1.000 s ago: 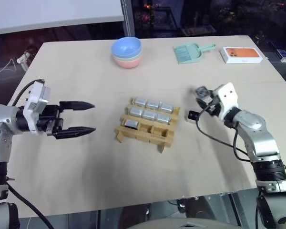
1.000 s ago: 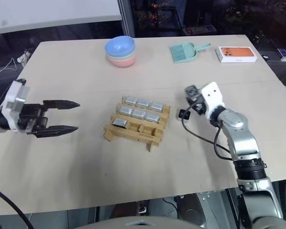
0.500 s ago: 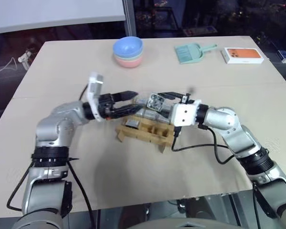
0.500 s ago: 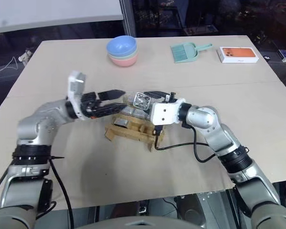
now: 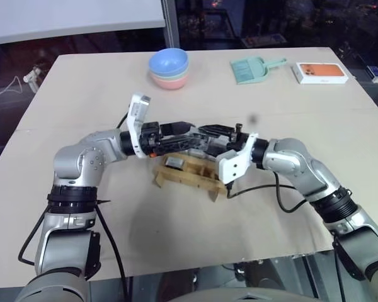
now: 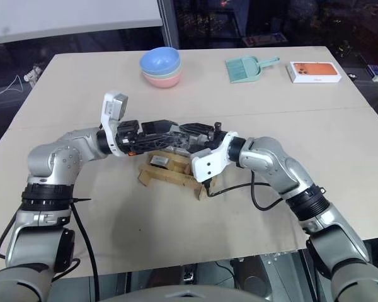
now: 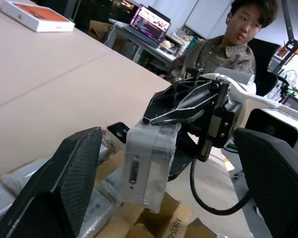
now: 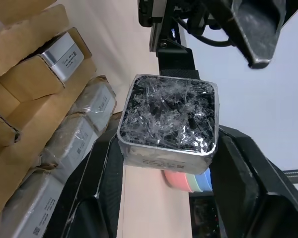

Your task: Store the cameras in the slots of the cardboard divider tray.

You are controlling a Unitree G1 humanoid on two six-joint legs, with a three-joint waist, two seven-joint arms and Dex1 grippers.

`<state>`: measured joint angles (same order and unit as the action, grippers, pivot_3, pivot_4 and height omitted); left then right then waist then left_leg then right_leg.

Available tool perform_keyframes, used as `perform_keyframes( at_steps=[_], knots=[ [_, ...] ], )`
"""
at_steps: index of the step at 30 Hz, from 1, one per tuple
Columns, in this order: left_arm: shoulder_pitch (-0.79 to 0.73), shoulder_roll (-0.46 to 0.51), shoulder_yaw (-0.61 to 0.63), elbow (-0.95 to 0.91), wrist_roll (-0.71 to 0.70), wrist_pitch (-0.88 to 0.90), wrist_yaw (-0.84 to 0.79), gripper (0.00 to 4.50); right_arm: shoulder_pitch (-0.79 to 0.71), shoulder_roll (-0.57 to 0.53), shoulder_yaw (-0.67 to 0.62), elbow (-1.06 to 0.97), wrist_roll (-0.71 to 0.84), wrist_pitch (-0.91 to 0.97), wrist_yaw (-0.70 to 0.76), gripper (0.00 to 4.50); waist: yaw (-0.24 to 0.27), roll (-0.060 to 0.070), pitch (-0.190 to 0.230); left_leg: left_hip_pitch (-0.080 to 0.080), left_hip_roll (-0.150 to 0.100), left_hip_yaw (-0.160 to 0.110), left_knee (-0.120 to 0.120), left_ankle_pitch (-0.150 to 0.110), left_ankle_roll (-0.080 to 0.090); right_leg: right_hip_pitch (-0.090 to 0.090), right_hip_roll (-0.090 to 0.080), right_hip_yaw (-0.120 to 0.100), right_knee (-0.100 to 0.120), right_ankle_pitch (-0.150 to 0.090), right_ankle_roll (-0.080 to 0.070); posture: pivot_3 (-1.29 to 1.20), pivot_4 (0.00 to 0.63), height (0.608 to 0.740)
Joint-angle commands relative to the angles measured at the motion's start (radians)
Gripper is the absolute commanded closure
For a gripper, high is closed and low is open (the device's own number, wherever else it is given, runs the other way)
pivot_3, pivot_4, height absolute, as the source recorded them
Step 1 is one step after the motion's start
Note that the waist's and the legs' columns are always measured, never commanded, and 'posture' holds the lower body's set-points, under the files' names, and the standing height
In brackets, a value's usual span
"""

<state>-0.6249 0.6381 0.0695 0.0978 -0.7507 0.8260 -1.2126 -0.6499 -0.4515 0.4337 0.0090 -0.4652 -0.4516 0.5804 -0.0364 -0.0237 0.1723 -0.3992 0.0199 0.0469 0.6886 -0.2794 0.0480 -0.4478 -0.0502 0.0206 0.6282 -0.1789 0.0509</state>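
Beyond my grippers the beige table (image 5: 113,239) ends at dark windows (image 5: 252,19); a person (image 7: 223,47) sits alongside.

left gripper (image 6: 176,129) — right gripper (image 6: 190,132) tips meeting | above cardboard divider tray (image 6: 170,176) | table (image 6: 113,214)
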Motion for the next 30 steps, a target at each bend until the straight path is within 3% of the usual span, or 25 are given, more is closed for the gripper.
perform_keyframes(
  at_steps=[1, 5, 12, 13, 16, 19, 23, 26, 30],
  knots=[
    [-0.016, 0.028, -0.006, -0.038, 0.001, -0.01, -0.04, 1.79, -0.013, 0.015, -0.011, -0.029, 0.001, -0.018, -0.017, 2.57, 0.0, 0.0, 0.0, 0.0, 0.0, 0.0, 0.0, 0.0, 0.0, 0.0, 0.0, 0.0, 0.0, 0.0, 0.0, 0.0, 0.15, 0.74],
    [-0.017, 0.036, -0.011, -0.032, 0.012, -0.015, -0.053, 3.72, -0.011, 0.025, -0.014, -0.029, -0.001, -0.02, -0.014, 2.57, -0.001, 0.0, 0.0, 0.0, 0.0, 0.0, 0.0, 0.0, 0.0, 0.0, 0.0, 0.0, 0.0, 0.0, 0.0, 0.0, 0.15, 0.74],
    [-0.014, 0.033, -0.023, -0.028, 0.04, -0.038, -0.068, 3.79, 0.005, 0.033, -0.039, -0.06, 0.009, 0.024, -0.015, 2.57, 0.002, 0.0, 0.0, 0.0, 0.0, 0.0, 0.0, 0.0, 0.0, 0.0, 0.0, 0.0, 0.0, 0.0, 0.0, 0.0, 0.15, 0.74],
    [-0.013, 0.032, -0.026, -0.026, 0.045, -0.043, -0.068, 3.79, 0.014, 0.035, -0.046, -0.073, 0.017, 0.052, -0.007, 1.54, 0.002, 0.0, 0.0, 0.0, 0.0, 0.0, 0.0, 0.0, 0.0, 0.0, 0.0, 0.0, 0.0, 0.0, 0.0, 0.0, 0.15, 0.74],
    [-0.015, 0.026, -0.028, -0.023, 0.05, -0.058, -0.068, 3.79, 0.055, 0.039, -0.077, -0.12, 0.023, 0.145, -0.007, 0.19, 0.003, 0.0, 0.0, 0.0, 0.0, 0.0, 0.0, 0.0, 0.0, 0.0, 0.0, 0.0, 0.0, 0.0, 0.0, 0.0, 0.15, 0.74],
    [-0.005, -0.007, -0.013, -0.025, 0.066, -0.154, -0.068, 3.79, 0.176, 0.041, -0.151, -0.277, 0.319, 0.392, 0.132, 0.05, 0.012, 0.0, 0.0, 0.0, 0.0, 0.0, 0.0, 0.0, 0.0, 0.001, 0.0, 0.0, 0.0, 0.0, 0.0, 0.0, 0.15, 0.74],
    [0.031, -0.033, -0.008, -0.038, 0.082, -0.262, -0.093, 3.79, 0.344, -0.043, -0.299, -0.522, 0.648, 0.811, 0.247, 0.05, 0.026, 0.0, 0.0, 0.0, 0.0, -0.001, 0.0, 0.0, 0.0, 0.001, 0.0, -0.001, -0.001, 0.0, 0.0, 0.0, 0.15, 0.74],
    [0.088, -0.02, -0.042, -0.051, 0.128, -0.373, -0.164, 3.79, 0.503, -0.155, -0.525, -0.668, 0.967, 1.077, 0.297, 0.05, 0.031, 0.0, 0.0, 0.0, 0.001, 0.0, 0.0, -0.003, 0.004, 0.002, -0.002, -0.001, -0.001, 0.0, 0.0, 0.0, 0.15, 0.74],
    [0.137, -0.018, -0.073, -0.022, 0.198, -0.522, -0.239, 3.79, 0.716, -0.243, -0.833, -0.744, 1.313, 1.2, 0.37, 0.05, 0.032, 0.0, 0.0, 0.003, 0.0, 0.0, 0.0, -0.003, 0.005, 0.004, -0.001, -0.001, -0.002, -0.001, -0.001, 0.0, 0.15, 0.74]
  ],
)
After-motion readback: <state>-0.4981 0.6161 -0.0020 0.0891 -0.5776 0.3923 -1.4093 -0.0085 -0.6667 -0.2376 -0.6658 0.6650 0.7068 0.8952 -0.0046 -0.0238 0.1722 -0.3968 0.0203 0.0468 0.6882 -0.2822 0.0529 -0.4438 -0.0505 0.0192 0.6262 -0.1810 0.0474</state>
